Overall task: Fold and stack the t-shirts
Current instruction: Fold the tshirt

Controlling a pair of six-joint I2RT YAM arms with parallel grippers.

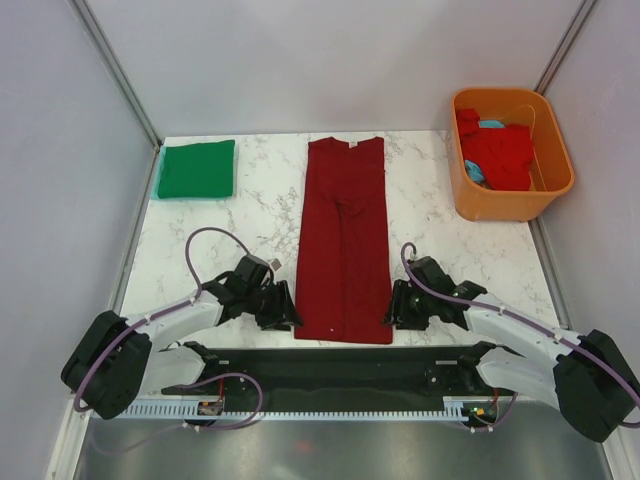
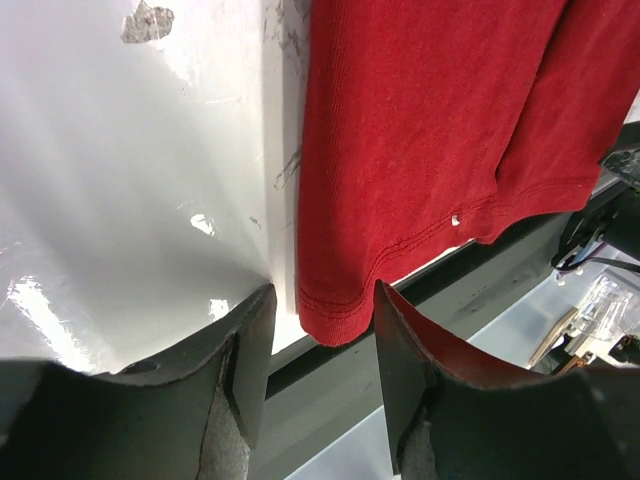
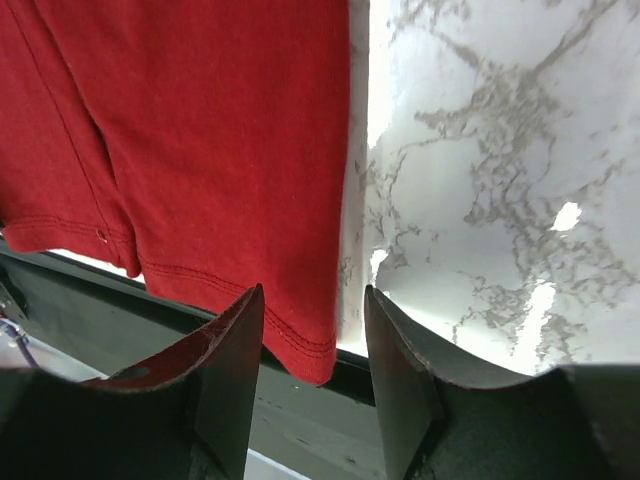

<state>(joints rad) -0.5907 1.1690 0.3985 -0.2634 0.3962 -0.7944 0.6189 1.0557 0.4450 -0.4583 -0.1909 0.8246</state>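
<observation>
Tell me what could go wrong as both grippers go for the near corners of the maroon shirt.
The maroon shirt lies in folded layers. The open left gripper and right gripper straddle only its hem corners, so a shallow pinch may catch one layer and open the fold.
The hem overhangs the table edge; a low approach could strike that edge.

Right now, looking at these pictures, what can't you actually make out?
Top view: the wall of the orange tub hides how many shirts lie under the red shirt.
Top view: the green shirt is folded, its top hiding its lower layers.
Wrist views: frame edges cut off most of the maroon shirt.
</observation>
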